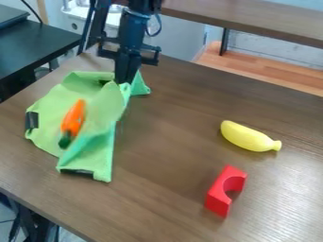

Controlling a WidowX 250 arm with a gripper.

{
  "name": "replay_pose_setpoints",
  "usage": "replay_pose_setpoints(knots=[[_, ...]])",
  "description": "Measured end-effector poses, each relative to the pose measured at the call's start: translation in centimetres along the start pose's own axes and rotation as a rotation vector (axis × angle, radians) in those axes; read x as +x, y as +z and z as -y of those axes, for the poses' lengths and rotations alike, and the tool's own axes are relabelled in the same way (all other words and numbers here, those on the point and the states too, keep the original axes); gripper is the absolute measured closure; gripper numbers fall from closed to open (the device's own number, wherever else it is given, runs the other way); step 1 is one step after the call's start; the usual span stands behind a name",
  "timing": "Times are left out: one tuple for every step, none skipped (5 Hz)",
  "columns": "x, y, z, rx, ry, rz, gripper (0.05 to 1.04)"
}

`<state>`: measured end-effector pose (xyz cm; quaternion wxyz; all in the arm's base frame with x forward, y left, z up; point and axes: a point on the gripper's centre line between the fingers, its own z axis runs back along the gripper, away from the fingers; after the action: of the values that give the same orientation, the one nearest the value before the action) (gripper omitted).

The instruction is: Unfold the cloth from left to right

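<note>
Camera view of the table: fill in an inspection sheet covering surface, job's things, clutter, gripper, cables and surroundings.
Surface: brown table, wood grain.
Job's things: green cloth, rumpled, partly folded, dark patches at two edges.
Clutter: orange carrot on the cloth; yellow banana and red block on the table.
Gripper: black gripper, shut on the cloth's raised fold.
Cables: looped cable beside the arm.
Surroundings: black desk, upper left; brown shelf behind.
</note>
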<state>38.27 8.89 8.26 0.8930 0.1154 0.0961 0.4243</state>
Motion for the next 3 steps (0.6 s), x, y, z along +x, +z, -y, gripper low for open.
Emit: replay_pose_setpoints(knots=[[-0.04, 0.92, 0.81, -0.032, 0.015, -0.056, 1.033], [-0.03, 1.74, 0.85, -0.074, 0.027, -0.088, 1.033], [-0.34, 1.9, 1.39, -0.104, 0.024, -0.102, 1.033]])
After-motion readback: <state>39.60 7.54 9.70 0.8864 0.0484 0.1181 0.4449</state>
